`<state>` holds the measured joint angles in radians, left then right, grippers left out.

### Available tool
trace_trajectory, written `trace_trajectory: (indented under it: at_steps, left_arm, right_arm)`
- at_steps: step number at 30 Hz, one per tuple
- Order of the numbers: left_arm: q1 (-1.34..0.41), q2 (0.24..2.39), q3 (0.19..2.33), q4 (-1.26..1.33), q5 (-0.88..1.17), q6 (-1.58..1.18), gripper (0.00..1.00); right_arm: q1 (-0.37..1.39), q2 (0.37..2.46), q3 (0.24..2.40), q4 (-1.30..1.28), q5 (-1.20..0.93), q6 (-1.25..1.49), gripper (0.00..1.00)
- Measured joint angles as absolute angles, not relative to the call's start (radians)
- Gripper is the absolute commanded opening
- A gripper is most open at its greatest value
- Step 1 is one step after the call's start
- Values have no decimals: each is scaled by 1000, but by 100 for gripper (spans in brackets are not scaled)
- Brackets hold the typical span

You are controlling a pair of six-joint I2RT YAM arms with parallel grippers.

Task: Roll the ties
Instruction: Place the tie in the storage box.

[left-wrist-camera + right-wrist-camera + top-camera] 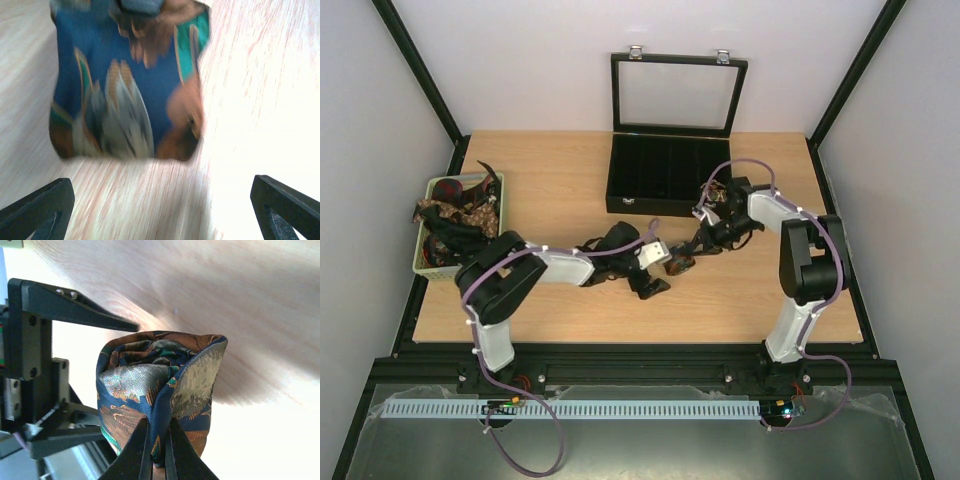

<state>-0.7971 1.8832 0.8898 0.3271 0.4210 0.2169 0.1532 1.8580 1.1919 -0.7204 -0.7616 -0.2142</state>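
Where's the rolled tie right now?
Top view: mid-table, slightly right of centre, in front of the black box. The rolled tie is pinched in the right hand.

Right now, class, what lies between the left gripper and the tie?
Nothing but bare table. In the left wrist view, pale wood fills the stretch from the open left gripper up to the tie.

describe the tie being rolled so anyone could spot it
On the wooden table, look just in front of the open black compartment box, mid-table. The rolled tie sits there, pinched by the right gripper. It is a navy bundle with brown and teal patches, unlike the loose ties heaped in the green basket at left.
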Motion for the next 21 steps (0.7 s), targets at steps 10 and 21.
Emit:
trace_trajectory:
  at_steps: [10,21]
  left_arm:
    - [-702,1638,844,178,496,195,99]
    - [-563,1520,846,70,519,179,99]
  right_arm:
    - [153,1836,1571,-940,-562,-580,1]
    - [153,1898,1925,-939,-344,-1011,1]
